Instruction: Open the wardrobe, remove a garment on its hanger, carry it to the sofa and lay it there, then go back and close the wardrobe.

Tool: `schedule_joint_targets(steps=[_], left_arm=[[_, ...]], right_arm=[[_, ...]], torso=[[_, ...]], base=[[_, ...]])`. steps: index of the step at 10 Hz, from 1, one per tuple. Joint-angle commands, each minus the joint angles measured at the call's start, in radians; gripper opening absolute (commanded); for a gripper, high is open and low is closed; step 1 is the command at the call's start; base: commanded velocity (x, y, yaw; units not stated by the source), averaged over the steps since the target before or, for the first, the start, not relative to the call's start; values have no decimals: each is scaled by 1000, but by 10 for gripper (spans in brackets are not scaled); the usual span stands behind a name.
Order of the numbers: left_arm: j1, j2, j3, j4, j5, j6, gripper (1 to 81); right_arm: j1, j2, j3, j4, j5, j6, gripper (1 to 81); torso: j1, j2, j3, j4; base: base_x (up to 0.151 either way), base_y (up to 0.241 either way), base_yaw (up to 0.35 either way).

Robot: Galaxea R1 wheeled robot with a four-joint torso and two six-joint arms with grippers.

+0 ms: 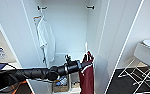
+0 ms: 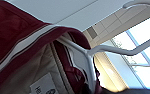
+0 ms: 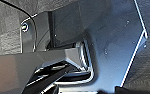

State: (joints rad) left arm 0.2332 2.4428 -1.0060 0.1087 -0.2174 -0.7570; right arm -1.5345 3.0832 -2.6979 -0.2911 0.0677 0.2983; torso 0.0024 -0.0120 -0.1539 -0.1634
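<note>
The wardrobe [image 1: 68,30] stands open in front of me, its white doors swung out to both sides. My left arm reaches in from the left, and the left gripper [image 1: 84,64] is shut on the top of the hanger [image 1: 86,48], whose slim white hook points straight up. The maroon garment [image 1: 87,76] hangs down from it, low in the wardrobe's right half and free of the pegs. In the left wrist view the garment [image 2: 16,32] with its white trim drapes over the white hanger [image 2: 91,53] very close to the camera.
A plain white T-shirt [image 1: 44,37] hangs from the left black peg [image 1: 41,8]; a second peg [image 1: 90,7] is bare. Boxes [image 1: 62,83] sit on the wardrobe floor. The right door [image 1: 104,55] stands beside the garment. A white chair [image 1: 146,56] is at right.
</note>
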Motion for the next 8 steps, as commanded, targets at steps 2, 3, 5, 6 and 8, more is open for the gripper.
schedule_joint_targets(steps=[2,3,5,6,8], left_arm=[[-169,-33,49,54,-88,16,10],[-165,-33,49,55,-88,16,10],[-159,-31,49,54,-89,16,10],[-157,-34,49,52,-92,16,10],[-151,-33,49,52,-100,16,10]], right_arm=[[32,4,9,-8,-52,-4,811],[32,4,7,-8,-52,-4,811],[32,4,7,-8,-51,-4,811],[33,4,9,-8,-52,-4,811],[32,4,7,-8,-51,-4,811]], torso=[[0,0,0,0],[0,0,0,0],[0,0,0,0],[0,0,0,0],[0,0,0,0]], base=[[0,0,0],[0,0,0],[0,0,0],[0,0,0],[0,0,0]])
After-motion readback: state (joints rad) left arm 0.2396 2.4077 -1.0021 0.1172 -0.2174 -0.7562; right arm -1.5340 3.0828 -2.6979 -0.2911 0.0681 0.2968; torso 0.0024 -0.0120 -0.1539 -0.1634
